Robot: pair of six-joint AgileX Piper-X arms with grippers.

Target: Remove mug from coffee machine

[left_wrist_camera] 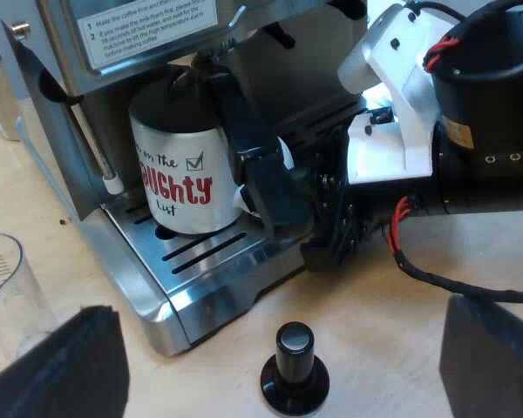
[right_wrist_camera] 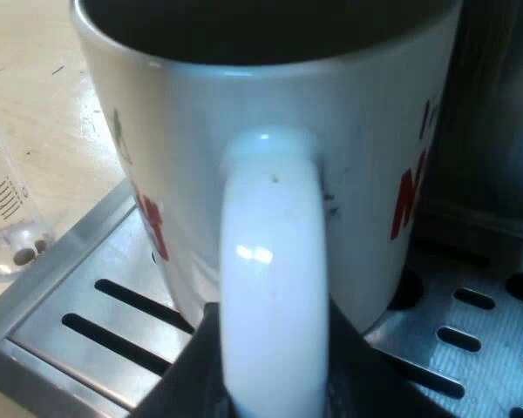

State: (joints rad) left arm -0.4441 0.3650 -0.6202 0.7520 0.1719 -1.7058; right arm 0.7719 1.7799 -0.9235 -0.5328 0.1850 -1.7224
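- Mug [left_wrist_camera: 179, 178]: white, with red and black lettering. It stands upright on the drip tray [left_wrist_camera: 200, 261] of the espresso machine [left_wrist_camera: 78, 78], under the machine's front. All of its base is on the slotted metal, and it is not yet off the machine.
- From the right wrist, the mug [right_wrist_camera: 200, 174] is very close with its handle [right_wrist_camera: 275, 261] facing me. The inside looks dark, and I cannot tell whether it holds anything.
- Right gripper [right_wrist_camera: 272, 348]: one black finger lies on each side of the handle, and both press against it low down. I log it as clenched on the handle.
- From the left wrist, the right gripper [left_wrist_camera: 244, 148] reaches in at the mug's handle side, with one finger lying across the handle.
- Left gripper [left_wrist_camera: 277, 361]: both fingers are spread wide with nothing between them, so I log it as released. It hangs above the table [left_wrist_camera: 392, 348], well apart from the mug.
- Tamper [left_wrist_camera: 295, 370]: it has a black knob and stands upright on the table, near the drip tray's corner.
- Measuring glass [left_wrist_camera: 9, 279]: clear, with printed graduations. It sits on the table beside the tray [right_wrist_camera: 61, 305], apart from it. From the right wrist, the glass [right_wrist_camera: 9, 226] is close to the tray's edge.
- Steam wand [left_wrist_camera: 100, 157]: it hangs down at the machine's side, near the mug but not touching it.
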